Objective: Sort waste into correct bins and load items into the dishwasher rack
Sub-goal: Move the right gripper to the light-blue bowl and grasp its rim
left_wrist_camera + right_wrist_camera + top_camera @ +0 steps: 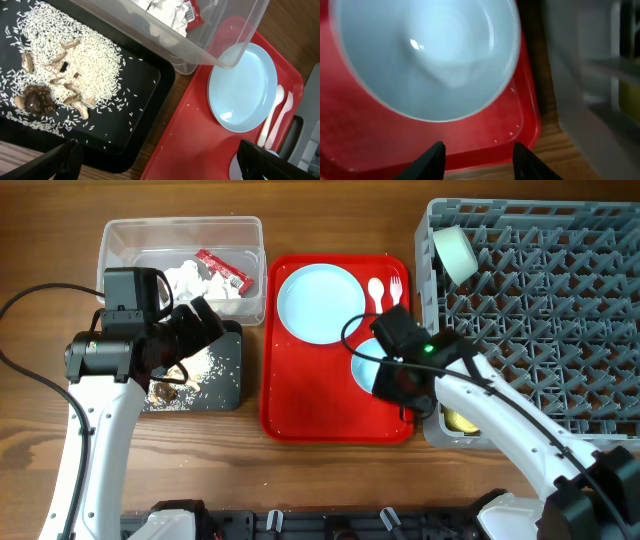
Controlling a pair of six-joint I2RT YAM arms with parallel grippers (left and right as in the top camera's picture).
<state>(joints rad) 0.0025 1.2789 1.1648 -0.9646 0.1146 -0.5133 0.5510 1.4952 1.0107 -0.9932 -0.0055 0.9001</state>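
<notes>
The clear tub [115, 240] holds white tissue [185, 280] and the red wrapper [222, 270]; its wall shows in the left wrist view [200, 45]. The black tray [230, 370] holds rice-like food scraps [65, 65]. The light blue plate [320, 302], white spoon [376, 292] and fork [396, 288] lie on the red tray [320, 400]. My left gripper [162, 165] is open and empty above the black tray. My right gripper [480, 160] is open over the red tray's right side, with the light blue bowl [425, 55] just ahead. The pale green bowl [455, 252] stands in the grey rack [540, 310].
The rack sits close against the red tray's right side. A yellow object [460, 420] lies at the rack's front left corner. The clear tub overhangs the black tray's far edge. Bare wood table shows in front of the trays.
</notes>
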